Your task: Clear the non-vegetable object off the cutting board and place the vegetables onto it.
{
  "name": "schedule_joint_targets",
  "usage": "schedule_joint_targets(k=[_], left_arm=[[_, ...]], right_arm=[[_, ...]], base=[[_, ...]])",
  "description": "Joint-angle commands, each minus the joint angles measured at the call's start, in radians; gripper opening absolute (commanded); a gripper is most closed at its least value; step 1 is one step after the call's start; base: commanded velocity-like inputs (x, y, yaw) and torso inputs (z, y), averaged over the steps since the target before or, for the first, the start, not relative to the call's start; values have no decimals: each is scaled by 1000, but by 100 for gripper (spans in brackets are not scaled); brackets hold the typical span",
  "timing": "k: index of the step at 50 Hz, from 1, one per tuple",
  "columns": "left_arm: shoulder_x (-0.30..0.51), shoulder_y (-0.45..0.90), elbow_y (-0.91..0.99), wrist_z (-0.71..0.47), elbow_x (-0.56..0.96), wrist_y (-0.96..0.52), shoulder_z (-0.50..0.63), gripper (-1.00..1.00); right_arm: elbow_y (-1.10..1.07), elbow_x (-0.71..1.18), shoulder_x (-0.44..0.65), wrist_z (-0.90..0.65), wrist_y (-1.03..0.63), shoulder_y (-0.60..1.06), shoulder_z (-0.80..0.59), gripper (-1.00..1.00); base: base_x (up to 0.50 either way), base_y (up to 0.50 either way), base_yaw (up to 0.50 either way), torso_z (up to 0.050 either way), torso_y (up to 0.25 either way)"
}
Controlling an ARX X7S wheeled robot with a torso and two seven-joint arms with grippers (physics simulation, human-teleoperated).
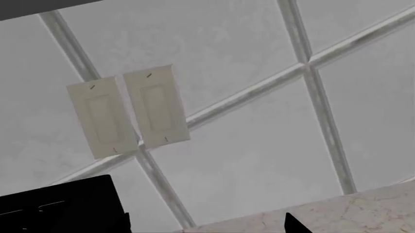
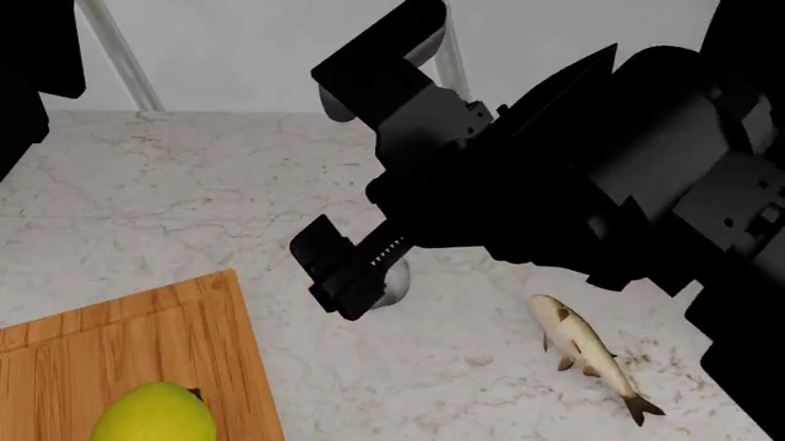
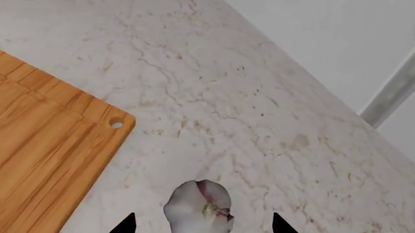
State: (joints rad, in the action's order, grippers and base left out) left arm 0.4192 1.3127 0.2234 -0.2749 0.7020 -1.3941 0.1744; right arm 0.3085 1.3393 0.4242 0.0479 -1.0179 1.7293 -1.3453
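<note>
The fish (image 2: 585, 355) lies on the marble counter, right of the cutting board (image 2: 123, 354) and off it. A yellow-green round vegetable (image 2: 153, 415) rests on the board's near part. The garlic bulb (image 3: 199, 206) sits on the counter just beyond the board's drilled corner (image 3: 116, 124). My right gripper (image 3: 202, 226) is open, and its fingertips (image 3: 126, 224) stand either side of the bulb with gaps. From the head camera, that gripper (image 2: 366, 272) covers most of the bulb (image 2: 396, 281). My left gripper (image 1: 207, 228) is open and empty, raised toward the wall.
A grey tiled wall (image 1: 246, 58) with two pale switch plates (image 1: 129, 110) stands behind the counter edge (image 1: 363, 208). My left arm (image 2: 31, 64) shows as a dark mass at the upper left. The right arm (image 2: 613, 175) fills the upper right.
</note>
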Motion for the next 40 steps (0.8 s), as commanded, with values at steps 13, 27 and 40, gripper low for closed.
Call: schedule_joint_targets(k=[13,27,40], left_arm=[[-8,-13,6,18,4,0,-30,100],[-2,-17,1,14,5,12,-20,100],[9,-20,8,9,13,16,-22,100]], right_arm=[[165,-120,-84,136,130,-79,-22,100],[262,-142,-129,183,164,-104,-31,100],[327,-161,-167,209,191,-153,-47,100]], base=[[0,0,0,0,0],[0,0,0,0,0],[0,0,0,0,0]])
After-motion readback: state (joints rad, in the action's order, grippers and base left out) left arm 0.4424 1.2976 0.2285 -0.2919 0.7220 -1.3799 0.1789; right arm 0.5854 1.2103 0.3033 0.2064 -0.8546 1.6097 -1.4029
